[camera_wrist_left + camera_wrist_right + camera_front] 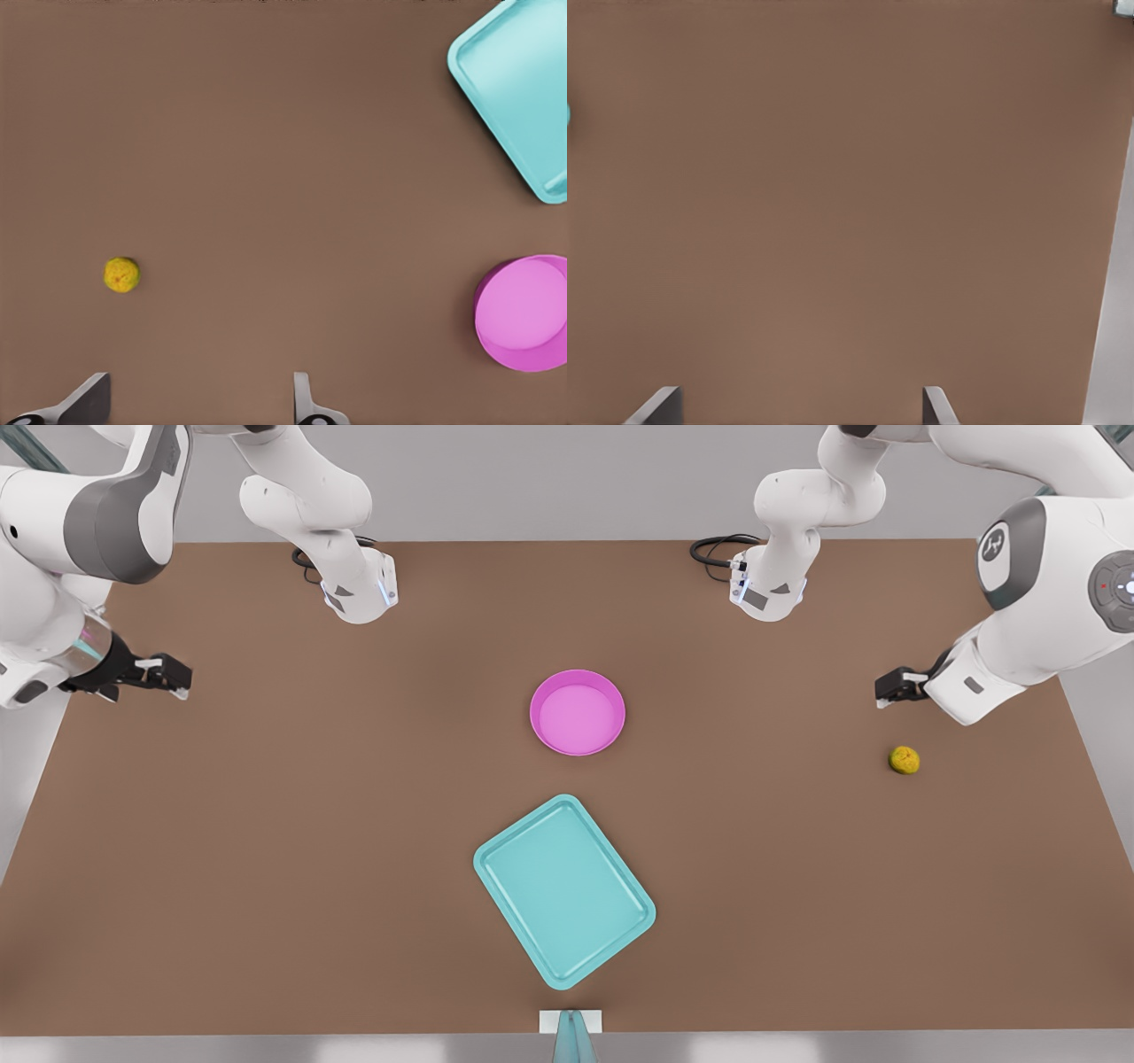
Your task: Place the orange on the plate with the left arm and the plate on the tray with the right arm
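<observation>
Orange (pixel 904 760) is the first word of the job, yet size sets the order: the brown bench (pixel 266 868) carries everything, with the teal tray (pixel 564 891) lying skewed near the front edge at centre. The pink plate (pixel 578 712) sits just beyond it, apart from it and bare. The small fruit rests far out on the front view's right, well apart from both.

The left gripper (pixel 895 687) hangs close to the fruit with its fingers (pixel 89 400) spread wide and holding nothing. The right gripper (pixel 168 676) waits at the front view's left edge, fingers (pixel 660 403) likewise wide and bare.

My worry is the round fruit rolling off if a finger nudges it before closing (its rough skin may help little). The low plate rim offers a thin hold, so the plate could tip and spill its load, and the skewed tray invites a landing on its rim.
</observation>
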`<move>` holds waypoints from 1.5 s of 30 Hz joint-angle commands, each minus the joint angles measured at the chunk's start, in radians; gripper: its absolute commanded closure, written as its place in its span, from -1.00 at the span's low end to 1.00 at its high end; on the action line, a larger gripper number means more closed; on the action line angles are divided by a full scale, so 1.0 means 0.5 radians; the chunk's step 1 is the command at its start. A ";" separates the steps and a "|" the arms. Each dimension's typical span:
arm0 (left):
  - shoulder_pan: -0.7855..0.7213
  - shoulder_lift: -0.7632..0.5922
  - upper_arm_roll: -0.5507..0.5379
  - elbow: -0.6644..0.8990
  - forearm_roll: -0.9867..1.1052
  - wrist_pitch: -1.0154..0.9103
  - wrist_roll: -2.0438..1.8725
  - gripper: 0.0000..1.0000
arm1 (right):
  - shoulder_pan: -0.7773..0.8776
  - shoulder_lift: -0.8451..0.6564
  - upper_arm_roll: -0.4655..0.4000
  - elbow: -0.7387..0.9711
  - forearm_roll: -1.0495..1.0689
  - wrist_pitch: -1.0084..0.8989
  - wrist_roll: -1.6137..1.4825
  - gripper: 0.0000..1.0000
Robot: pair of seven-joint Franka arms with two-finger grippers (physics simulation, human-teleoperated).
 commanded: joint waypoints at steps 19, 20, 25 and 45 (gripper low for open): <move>0.327 0.477 0.594 -1.395 0.000 2.025 0.974 -1.00 | 0.015 0.149 0.008 0.002 -0.008 0.017 -0.111 -1.00; 0.327 0.504 0.598 -1.398 0.000 2.019 0.974 -1.00 | 0.009 0.149 0.008 -0.001 -0.008 0.014 -0.111 -1.00; 0.355 0.587 0.601 -1.435 0.000 1.985 0.968 -1.00 | 0.000 0.155 0.008 -0.004 -0.008 -0.008 -0.111 -1.00; 0.401 0.796 0.598 -1.426 -0.003 1.964 0.956 -0.99 | -0.007 0.167 0.008 -0.010 -0.008 -0.008 -0.111 -1.00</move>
